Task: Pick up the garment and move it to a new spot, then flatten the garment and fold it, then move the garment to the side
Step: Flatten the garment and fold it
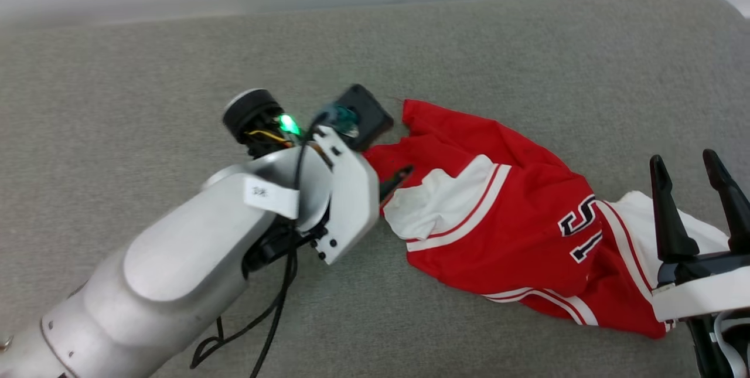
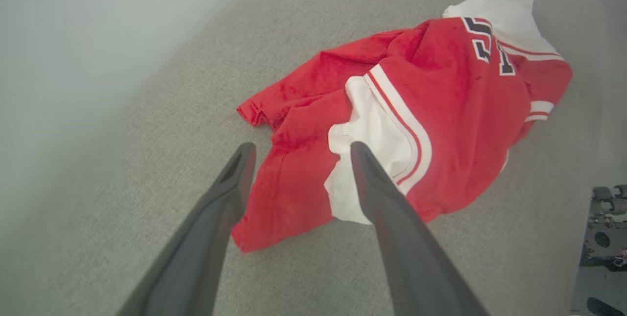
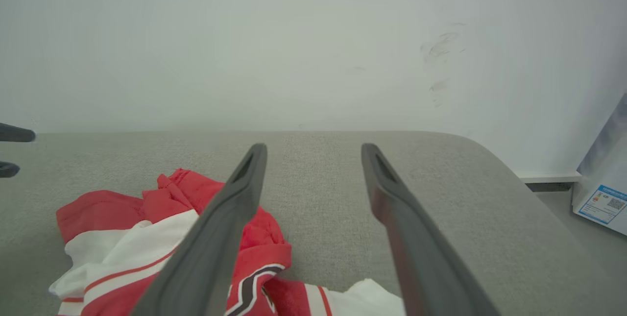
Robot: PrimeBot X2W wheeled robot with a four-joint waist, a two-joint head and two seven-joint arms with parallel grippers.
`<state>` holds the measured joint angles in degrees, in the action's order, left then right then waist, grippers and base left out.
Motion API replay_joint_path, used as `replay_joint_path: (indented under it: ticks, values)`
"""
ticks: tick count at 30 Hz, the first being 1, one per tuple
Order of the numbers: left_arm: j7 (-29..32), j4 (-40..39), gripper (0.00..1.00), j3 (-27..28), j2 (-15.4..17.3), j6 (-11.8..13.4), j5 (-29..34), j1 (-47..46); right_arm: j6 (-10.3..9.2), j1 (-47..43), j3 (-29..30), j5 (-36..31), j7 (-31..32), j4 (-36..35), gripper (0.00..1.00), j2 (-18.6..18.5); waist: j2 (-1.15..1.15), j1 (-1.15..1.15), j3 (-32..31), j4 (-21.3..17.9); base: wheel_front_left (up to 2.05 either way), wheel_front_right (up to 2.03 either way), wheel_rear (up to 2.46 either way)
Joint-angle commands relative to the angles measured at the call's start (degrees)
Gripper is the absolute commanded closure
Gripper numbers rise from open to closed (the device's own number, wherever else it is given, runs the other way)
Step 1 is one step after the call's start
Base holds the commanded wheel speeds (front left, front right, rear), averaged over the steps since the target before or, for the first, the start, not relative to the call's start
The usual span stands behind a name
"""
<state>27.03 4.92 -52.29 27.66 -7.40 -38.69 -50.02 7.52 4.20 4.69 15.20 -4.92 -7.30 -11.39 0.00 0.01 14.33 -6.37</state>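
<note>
The garment [image 1: 498, 220] lies crumpled on the grey fabric-topped table [image 1: 176, 50], reaching from the middle of the head view down to its lower right. It is red. One white sleeve [image 1: 439, 202] with red-and-white striped trim is folded over its middle. Part of the black, white-edged lettering [image 1: 580, 228] shows further right. A second white patch [image 1: 638, 220] bunches at the far right end.

The left tool [image 2: 301, 149] is released, its two dark fingers spread wide over the garment's near end. In the left wrist view one finger [image 2: 235, 179] crosses the red edge and the other [image 2: 372, 183] crosses the white sleeve. Whether either tip presses the cloth is hard to say, since the view is steep. The pale left forearm [image 1: 176, 261] slants up from the lower left of the head view, with black cables [image 1: 275, 302] hanging below it and a green light [image 1: 287, 123] at the wrist.

The right tool [image 1: 683, 158] is also released and holds nothing. Its fingers are parted and point up at the lower right, just beside the garment's white end. A pale wall [image 3: 313, 36] rises behind the table
</note>
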Motion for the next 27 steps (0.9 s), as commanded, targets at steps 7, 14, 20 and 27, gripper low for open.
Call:
replay_joint_path:
  ticks: [7,14,20,27]
  values:
    - [6.19,4.42,0.0,-12.36,0.38,0.01,-5.06,-8.55,-0.06,2.71,-0.87,-0.6,-1.54,1.36,0.0,1.18,0.0,-0.01,3.87,-3.88,0.0,0.0,0.0]
    - [8.32,10.05,0.0,-19.54,0.3,0.01,-8.19,-11.55,-0.06,4.54,-1.55,-0.75,-2.75,2.82,0.0,1.65,0.0,-0.01,6.4,-5.72,0.0,0.0,0.0]
    - [10.37,15.4,0.0,-21.18,0.53,0.02,-8.13,-10.97,-0.06,6.01,-2.14,-1.1,-3.74,4.01,0.0,1.55,0.0,-0.01,8.37,-6.45,0.0,0.0,0.0]
    - [10.35,16.46,1.0,-21.93,-0.16,0.09,-6.87,-7.64,-0.06,7.7,-2.86,-1.18,-4.86,5.95,0.0,1.33,0.0,-0.01,9.34,-6.72,0.0,0.0,0.0]
